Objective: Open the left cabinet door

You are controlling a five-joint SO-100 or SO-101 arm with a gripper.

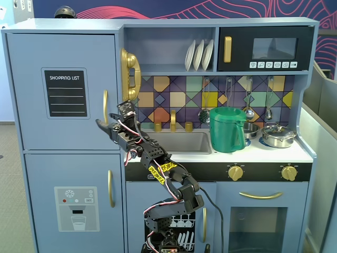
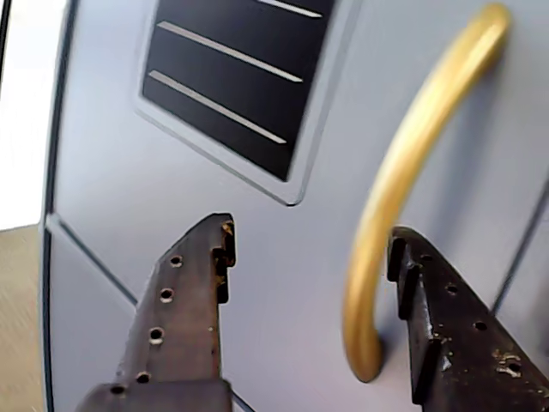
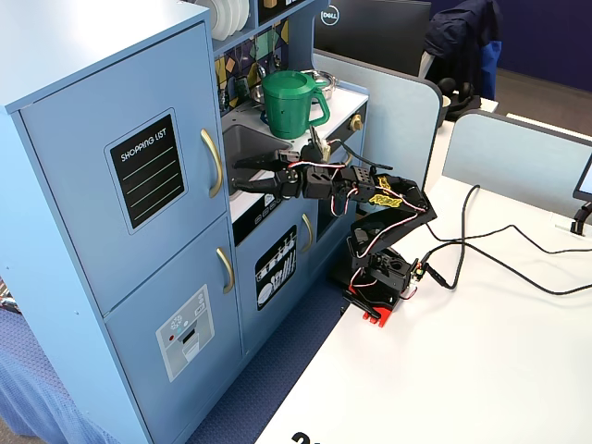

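In the wrist view the gripper (image 2: 309, 249) is spread wide, its right finger (image 2: 437, 318) just beside the lower end of the curved gold handle (image 2: 403, 172), its left finger (image 2: 184, 300) over bare blue panel. The left cabinet door (image 1: 63, 87) fills the upper left of a fixed view (chalkboard panel (image 1: 65, 93) reading "SHOPPING LIST") and sits flush and closed. Whether the finger touches the handle cannot be told. A green pitcher (image 1: 227, 129) stands on the counter at centre right.
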